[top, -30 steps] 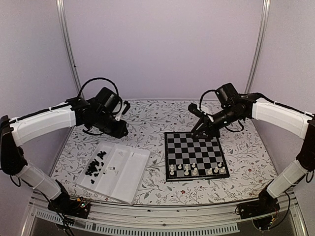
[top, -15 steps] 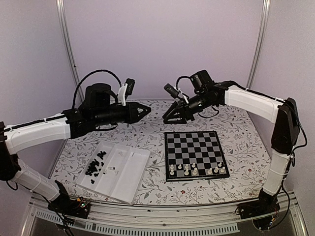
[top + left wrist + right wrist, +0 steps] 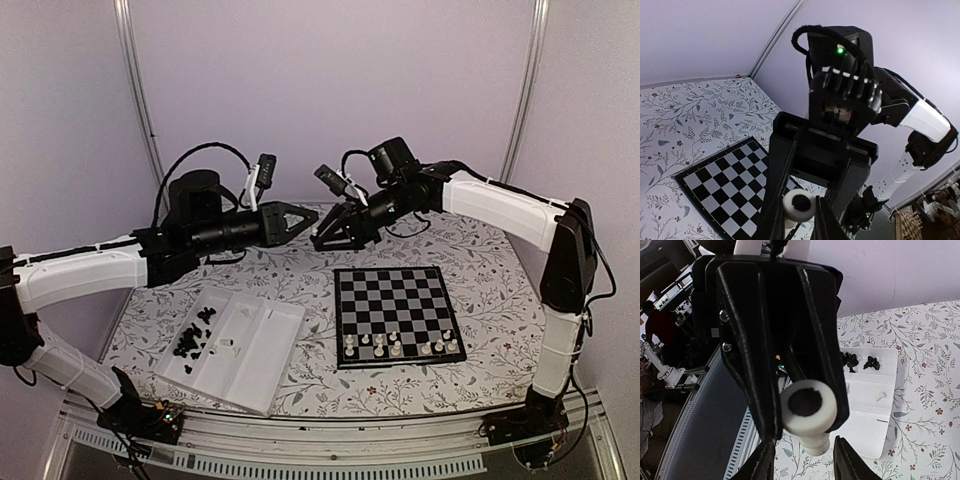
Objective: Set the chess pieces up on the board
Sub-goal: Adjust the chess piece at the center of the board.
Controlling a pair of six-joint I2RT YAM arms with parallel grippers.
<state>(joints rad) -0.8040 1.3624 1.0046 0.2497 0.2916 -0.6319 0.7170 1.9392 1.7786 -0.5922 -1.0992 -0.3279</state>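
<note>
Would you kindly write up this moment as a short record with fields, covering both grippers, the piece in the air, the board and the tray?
left gripper: raised in mid-air, shut on a white piece
right gripper: facing it tip to tip, jaws open on either side of that piece
board: cream pieces only, along its near rows
tray: left of the board; black pieces heaped in its left compartment
stage: looks like a mid-air handover, probably left to right
</note>
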